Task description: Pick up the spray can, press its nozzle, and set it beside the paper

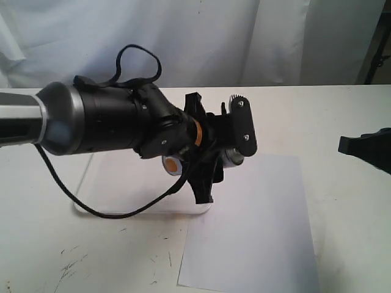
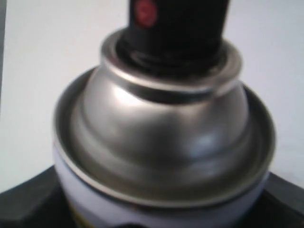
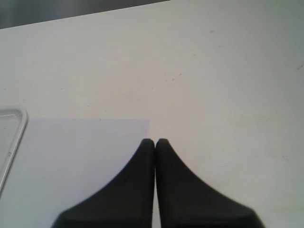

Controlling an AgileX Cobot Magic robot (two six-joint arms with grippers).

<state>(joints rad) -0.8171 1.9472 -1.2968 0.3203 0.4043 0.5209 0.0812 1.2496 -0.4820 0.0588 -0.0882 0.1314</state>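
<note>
My left gripper [image 1: 223, 155] is shut on the spray can [image 1: 173, 163], holding it in the air over the edge of the paper [image 1: 256, 232]. The can lies roughly sideways, its silver dome [image 1: 233, 157] pointing right. In the left wrist view the spray can [image 2: 161, 142] fills the frame, with the black nozzle [image 2: 175, 28] and its red dot on top. The dark fingers [image 2: 28, 206] flank the can's white body. My right gripper [image 1: 366, 149] hangs at the right edge, shut [image 3: 155, 141] and holding nothing, just beyond a corner of the paper [image 3: 71, 156].
A white rounded tray [image 1: 101, 183] with a raised rim lies under the left arm, touching the paper's left side; its rim [image 3: 16, 135] shows in the right wrist view. A black cable [image 1: 79, 198] loops below the arm. Pale curtains hang behind the white table [image 1: 342, 232].
</note>
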